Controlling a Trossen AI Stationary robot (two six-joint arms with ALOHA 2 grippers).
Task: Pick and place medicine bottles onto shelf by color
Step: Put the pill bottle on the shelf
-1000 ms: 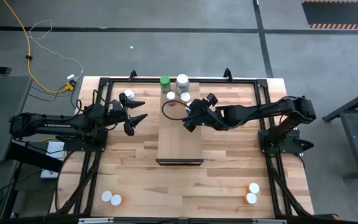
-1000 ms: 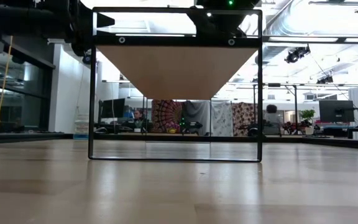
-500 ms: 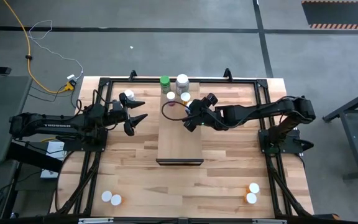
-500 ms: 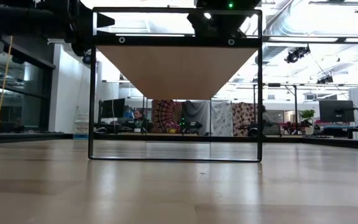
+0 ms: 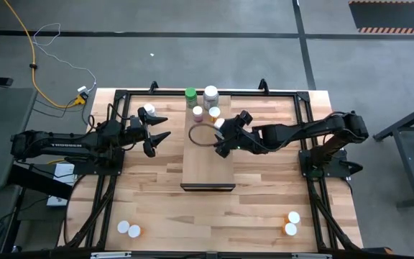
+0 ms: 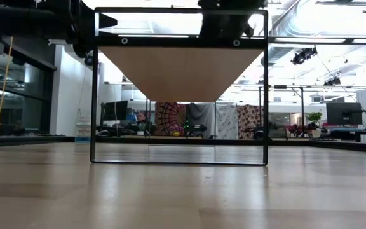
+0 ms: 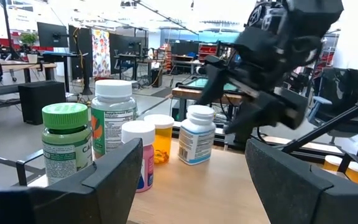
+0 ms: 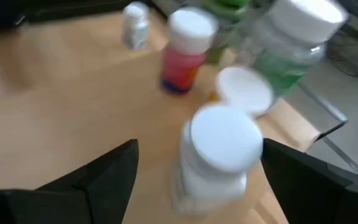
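Between the spread fingers of the right gripper (image 8: 194,180), just set down and released, stands a white bottle (image 8: 219,152) with a white cap, on the pale shelf (image 5: 207,162). The jaws are wide and hold nothing. Just beyond it are an orange bottle (image 8: 244,92) showing mostly its white cap, then a pinkish bottle (image 8: 186,53), and farthest from these jaws a tall green-bodied bottle (image 8: 291,43) and a green-capped bottle (image 7: 66,146), all bunched at the shelf's far end.

The left gripper (image 5: 160,129) waits beside the shelf's left edge, over the tabletop (image 5: 264,208), its fingers also wide and empty, facing the same cluster from the side.

By my reading the task is about half done: five bottles stand on the shelf, though whether they are sorted by colour is hard to judge. Five remain on the tabletop: one right by the left gripper and, well apart from both jaws, a near-left pair (image 5: 128,229) and a near-right pair (image 5: 292,222), at the table's near corners.

A dark cable loop (image 5: 201,134) hangs over the shelf just beside the right jaws and could snag. The packed bottles leave little room; a finger could tip a neighbour.
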